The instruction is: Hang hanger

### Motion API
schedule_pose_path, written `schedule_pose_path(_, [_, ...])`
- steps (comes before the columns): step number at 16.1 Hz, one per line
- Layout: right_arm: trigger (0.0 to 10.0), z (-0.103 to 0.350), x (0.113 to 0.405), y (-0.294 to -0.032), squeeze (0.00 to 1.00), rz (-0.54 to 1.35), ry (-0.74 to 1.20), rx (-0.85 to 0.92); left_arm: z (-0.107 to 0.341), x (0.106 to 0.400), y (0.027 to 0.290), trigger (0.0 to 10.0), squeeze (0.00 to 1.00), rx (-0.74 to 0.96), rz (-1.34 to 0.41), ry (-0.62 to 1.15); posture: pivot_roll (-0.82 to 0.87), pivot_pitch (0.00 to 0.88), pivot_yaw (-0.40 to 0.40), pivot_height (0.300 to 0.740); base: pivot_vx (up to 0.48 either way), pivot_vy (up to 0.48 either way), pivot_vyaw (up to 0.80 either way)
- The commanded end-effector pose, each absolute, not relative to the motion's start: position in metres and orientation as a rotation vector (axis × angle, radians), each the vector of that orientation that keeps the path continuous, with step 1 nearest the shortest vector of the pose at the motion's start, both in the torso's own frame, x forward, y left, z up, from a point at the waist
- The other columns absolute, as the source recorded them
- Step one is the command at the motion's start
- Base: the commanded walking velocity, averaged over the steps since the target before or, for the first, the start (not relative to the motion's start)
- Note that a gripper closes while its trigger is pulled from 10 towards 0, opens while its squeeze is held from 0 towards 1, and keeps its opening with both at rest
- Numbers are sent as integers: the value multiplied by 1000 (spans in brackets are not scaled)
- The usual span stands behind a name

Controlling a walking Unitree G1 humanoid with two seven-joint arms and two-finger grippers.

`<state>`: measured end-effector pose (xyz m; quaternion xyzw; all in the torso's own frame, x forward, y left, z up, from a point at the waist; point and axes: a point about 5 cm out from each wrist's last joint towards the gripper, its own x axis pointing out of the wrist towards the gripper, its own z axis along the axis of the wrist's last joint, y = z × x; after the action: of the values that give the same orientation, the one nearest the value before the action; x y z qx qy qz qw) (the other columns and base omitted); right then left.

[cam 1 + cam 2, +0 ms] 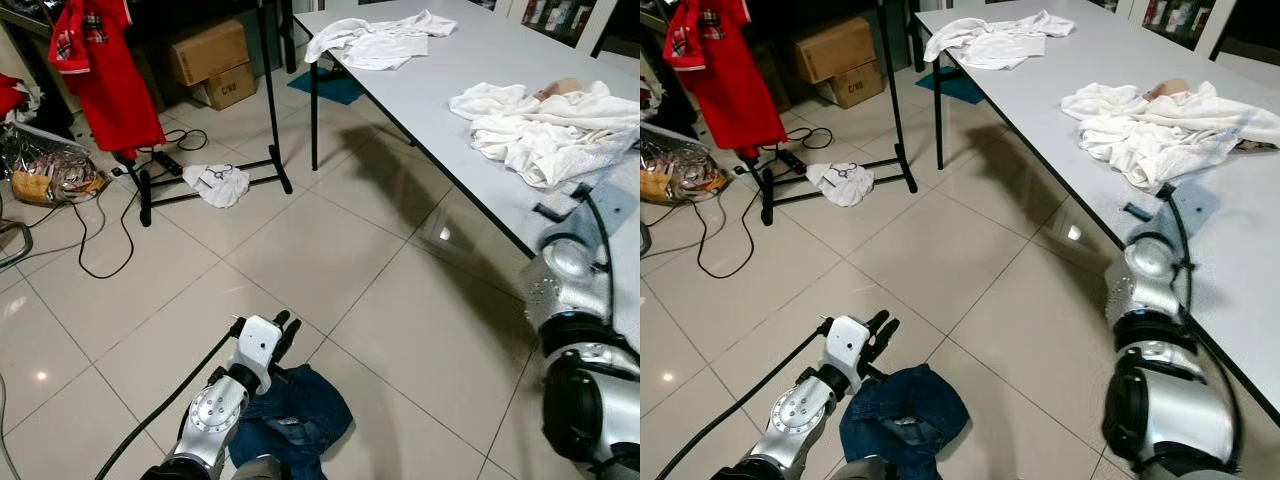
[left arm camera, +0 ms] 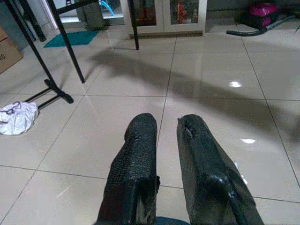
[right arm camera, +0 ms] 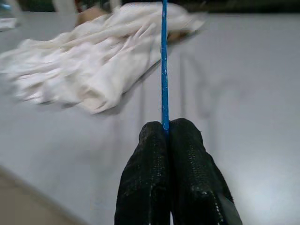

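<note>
right gripper (image 3: 168, 129) is clamped on the thin blue hanger (image 3: 164, 61), which runs straight out from the fingertips over the table (image 3: 243, 93); left gripper (image 2: 166, 126), fingers slightly apart, hangs low above the floor; the rack (image 1: 268, 90) lies far left.

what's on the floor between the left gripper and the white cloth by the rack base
Bare tile. In the left eye view, nothing lies between the left gripper and the white cloth at the rack base; the left wrist view shows the same bare floor.

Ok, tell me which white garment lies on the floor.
The small white garment crumpled at the foot of the black rack. The other two white piles lie on the grey table.
</note>
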<state>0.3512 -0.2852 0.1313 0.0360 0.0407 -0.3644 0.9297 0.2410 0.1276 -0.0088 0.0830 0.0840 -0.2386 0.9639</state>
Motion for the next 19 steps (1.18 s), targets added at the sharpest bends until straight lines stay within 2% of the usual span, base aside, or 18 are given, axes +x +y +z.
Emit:
schedule_pose_path(1, [10000, 145, 356, -284, 0, -757, 41, -151, -9, 240, 129, 10000, 0, 185, -488, 170, -77, 0, 71, 740, 0, 0, 0])
schedule_pose_path(2, [10000, 143, 359, -277, 0, -710, 64, -345, -9, 240, 129, 10000, 0, 187, -490, 169, -78, 0, 72, 740, 0, 0, 0])
schedule_pose_path(8, [10000, 109, 348, -272, 0, -653, 226, -659, -10, 238, 128, 10000, 0, 194, -495, 165, -73, 2, 71, 740, 0, 0, 0])
schedule_pose_path(14, [10000, 82, 331, -286, 0, -586, 458, -820, -10, 238, 127, 10000, 0, 201, -502, 166, -73, 3, 69, 740, 0, 0, 0])
schedule_pose_path(19, [10000, 81, 325, -298, 0, -651, 502, -784, -12, 236, 125, 10000, 0, 203, -514, 172, -76, 5, 70, 740, 0, 0, 0])
